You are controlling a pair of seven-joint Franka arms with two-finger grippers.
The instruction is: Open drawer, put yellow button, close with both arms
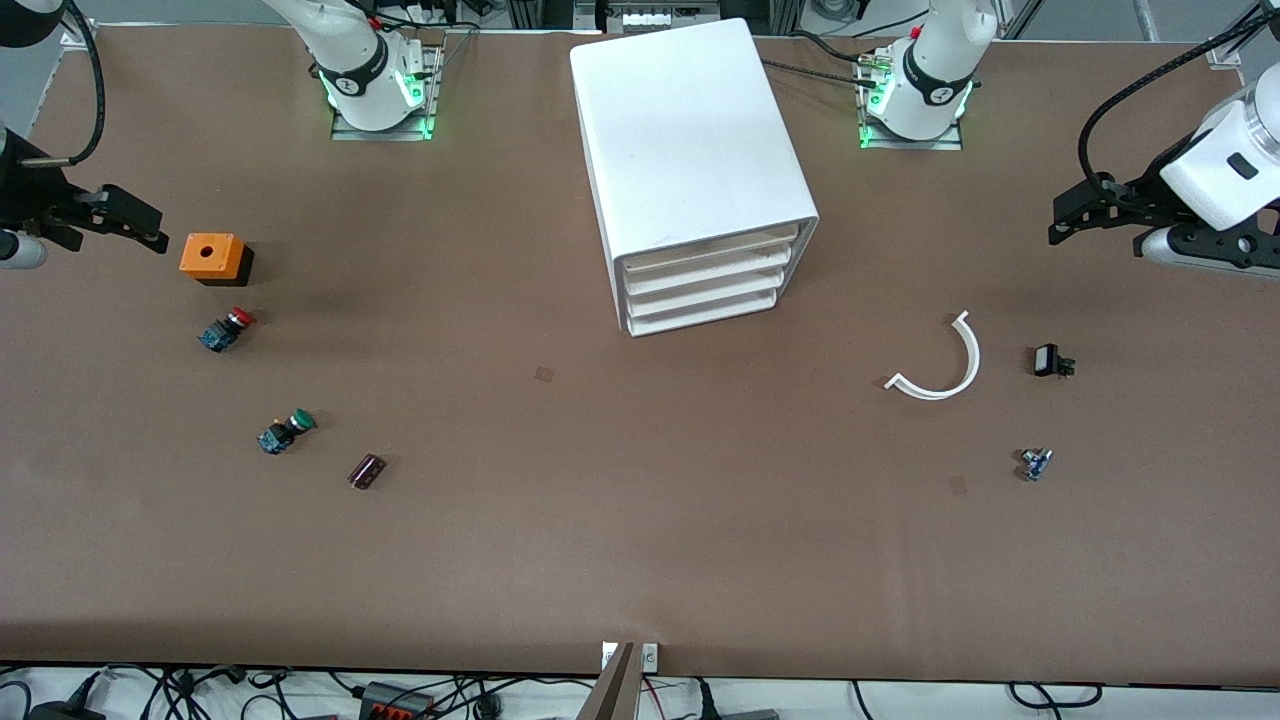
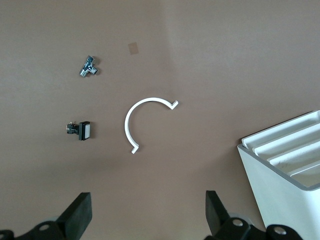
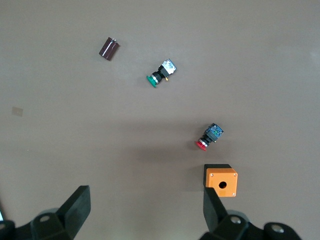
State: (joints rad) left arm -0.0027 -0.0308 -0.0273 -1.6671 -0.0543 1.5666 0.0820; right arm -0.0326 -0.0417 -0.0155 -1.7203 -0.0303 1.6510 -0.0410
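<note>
Brown worktop [image 1: 640, 560], cluttered at both ends. White rounded-corner plastic cabinet [image 1: 690, 140] stands mid-worktop, slightly skewed. Its four shallow white drawers [image 1: 705, 285] all sit flush; none is open.

Left gripper [image 1: 1075, 215] hovers over the left arm's end, fingers spread wide and holding nothing. Right gripper [image 1: 120, 215] hovers just beside the orange square box with a round hole [image 1: 212, 257], likewise spread and unloaded.

Yellow button: the orange square box with a round hole. Also present:
- red-capped pushbutton [image 1: 226, 330]
- green-capped pushbutton [image 1: 286, 431]
- maroon cylinder [image 1: 366, 471]
- white plastic arc [image 1: 945, 370]
- black switch with a white face [image 1: 1048, 360]
- small blue-and-silver part [image 1: 1035, 464]

Risks, as judged:
1. Wrong pick. With no yellow cap in sight, the red cap could be mistaken for the target.
2. The drawer fronts show no clear handle, so fingers may slip off the lip.
3. The cabinet looks light. A one-armed pull may drag it rather than open the drawer, unless the other arm braces it.
</note>
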